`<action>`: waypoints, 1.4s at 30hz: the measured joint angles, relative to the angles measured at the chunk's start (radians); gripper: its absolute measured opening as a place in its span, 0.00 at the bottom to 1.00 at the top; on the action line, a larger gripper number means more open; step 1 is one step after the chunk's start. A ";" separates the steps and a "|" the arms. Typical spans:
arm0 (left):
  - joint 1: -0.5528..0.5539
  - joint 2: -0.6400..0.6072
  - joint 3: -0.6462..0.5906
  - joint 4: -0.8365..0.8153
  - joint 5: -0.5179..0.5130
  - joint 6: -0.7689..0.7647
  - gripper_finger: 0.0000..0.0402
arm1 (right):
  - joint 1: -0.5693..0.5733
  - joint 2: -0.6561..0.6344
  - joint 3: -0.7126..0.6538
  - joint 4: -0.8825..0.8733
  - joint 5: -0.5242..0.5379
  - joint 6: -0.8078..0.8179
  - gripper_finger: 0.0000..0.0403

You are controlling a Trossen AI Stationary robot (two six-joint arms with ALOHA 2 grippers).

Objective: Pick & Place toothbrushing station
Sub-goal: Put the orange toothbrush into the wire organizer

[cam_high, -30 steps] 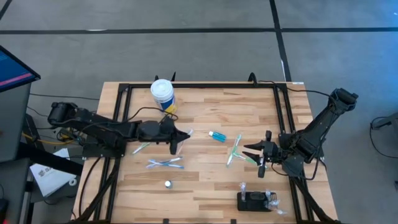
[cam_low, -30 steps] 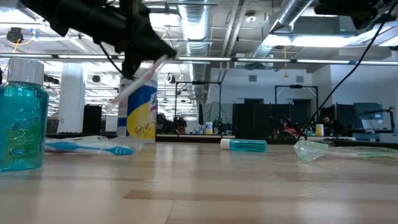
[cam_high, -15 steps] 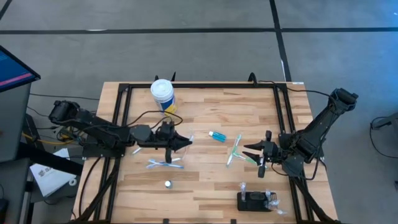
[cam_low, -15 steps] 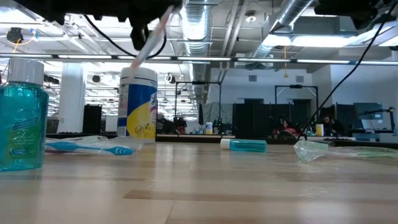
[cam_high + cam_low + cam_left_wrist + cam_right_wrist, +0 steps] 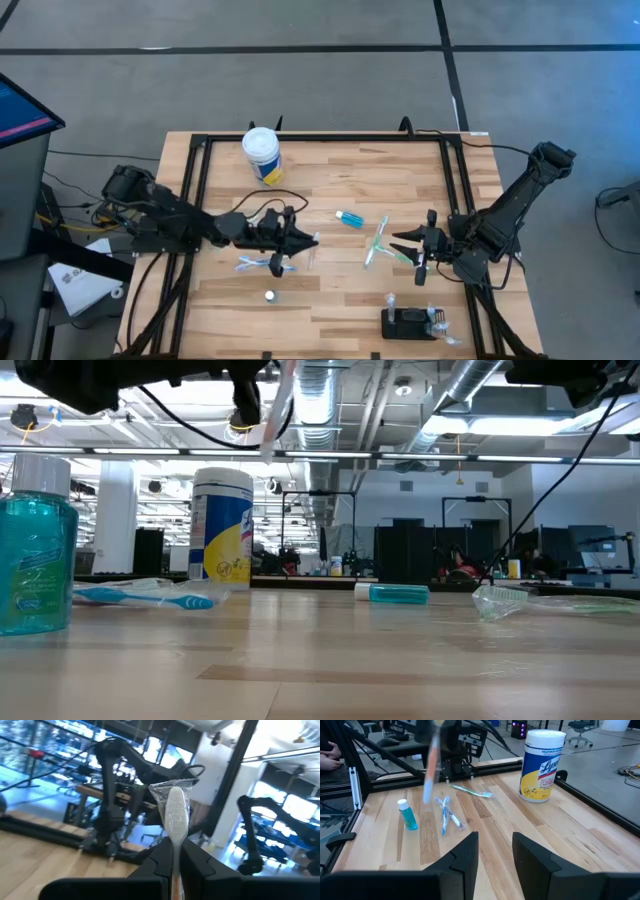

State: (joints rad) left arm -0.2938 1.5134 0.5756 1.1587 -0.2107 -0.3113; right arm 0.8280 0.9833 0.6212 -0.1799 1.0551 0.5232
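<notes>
Left gripper (image 5: 305, 240) is up off the table, fingers clamped on a wrapped toothbrush (image 5: 175, 815), bristle end sticking out past the fingertips. In the low view the brush (image 5: 277, 405) hangs well above the wood, tilted.

The station (image 5: 405, 324) sits at the near edge of the table, a flat black holder with its long side running along that edge. From the station, the left gripper is well off to the left and farther back, so the carry, by my read, runs diagonally toward the near right.

Right gripper (image 5: 417, 250) waits with its fingers apart and nothing between them, just behind the station and much closer to it than the left one. A green brush (image 5: 378, 242) lies beside it, farther back from the station again.

The relation to watch: the held brush is about as long as the holder, so it likely has to line up with the slots before going down. Slot direction I can't make out from here.
</notes>
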 joint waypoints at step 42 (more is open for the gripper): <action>-0.118 0.529 0.579 0.137 0.354 0.237 0.02 | 0.001 0.000 0.000 -0.009 0.000 0.000 0.27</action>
State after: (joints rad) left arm -0.4122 2.0428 1.1549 1.2957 0.1429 -0.0742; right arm 0.8291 0.9833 0.6212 -0.1886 1.0554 0.5229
